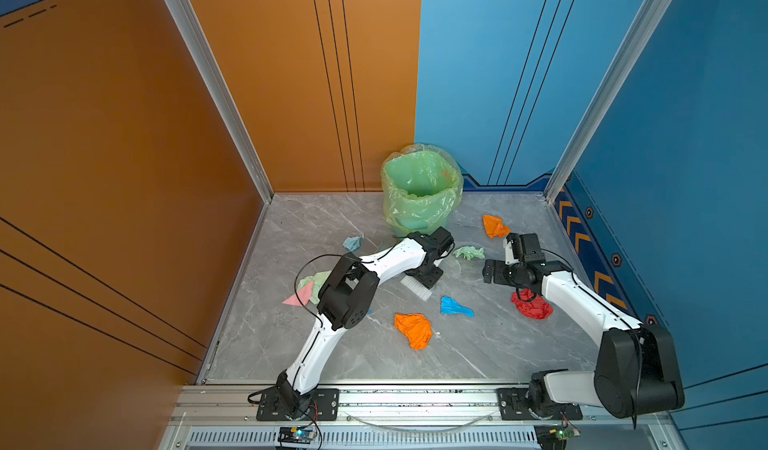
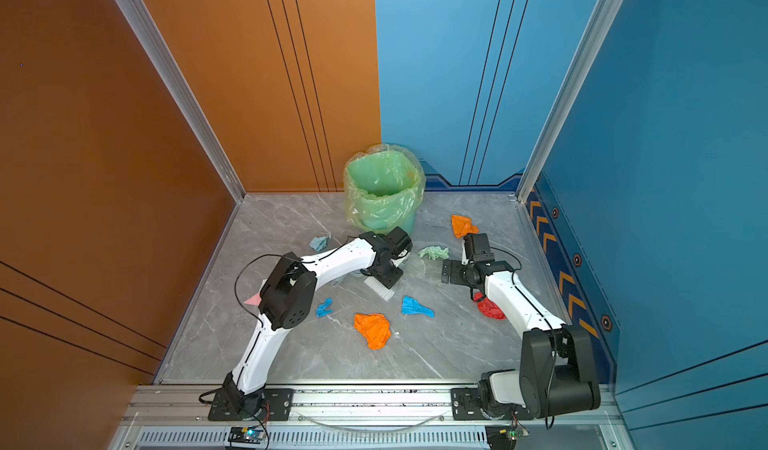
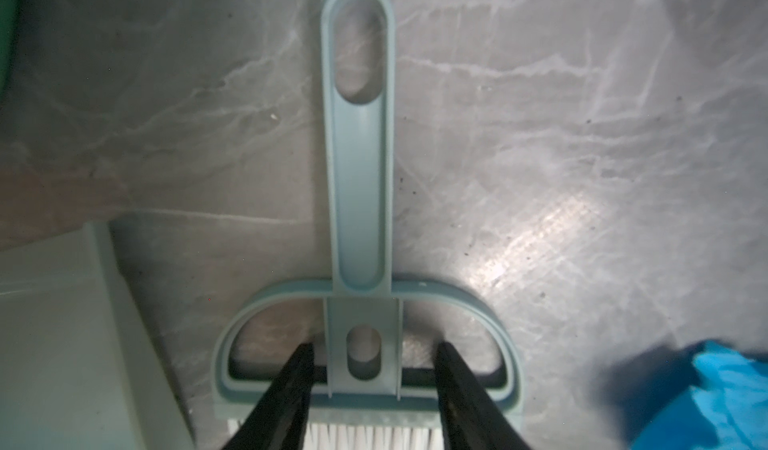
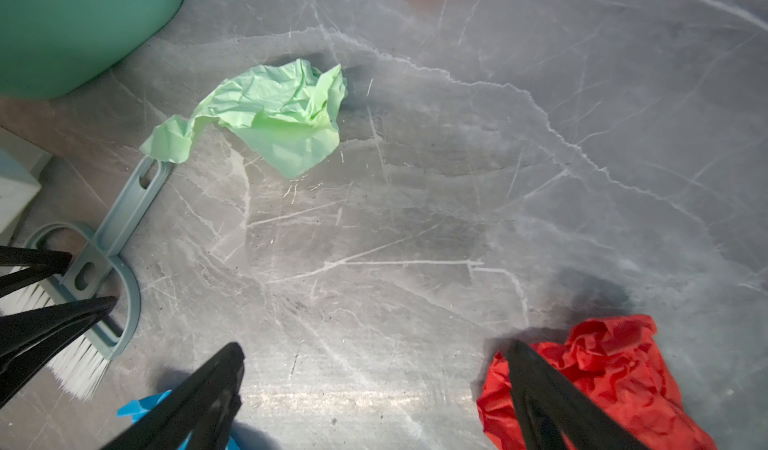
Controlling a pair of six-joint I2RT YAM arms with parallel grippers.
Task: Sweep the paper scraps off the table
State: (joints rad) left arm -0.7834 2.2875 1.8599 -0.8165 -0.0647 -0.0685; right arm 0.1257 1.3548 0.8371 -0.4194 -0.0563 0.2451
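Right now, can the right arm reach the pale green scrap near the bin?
Probably yes. The right gripper is open, with bare table between it and the pale green scrap; only the brush handle's tip meets the scrap's edge.

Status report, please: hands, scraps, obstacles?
Left hand astride brush neck, not gripping. Right hand open, empty. Paper scraps scattered on table. Green scrap by brush handle tip.

table (image 4: 457,219): glossy marble-look, scuffed | paper scraps (image 4: 282,115): crumpled matt paper | brush (image 3: 361,178): smooth plastic | bin liner (image 1: 419,186): shiny translucent film
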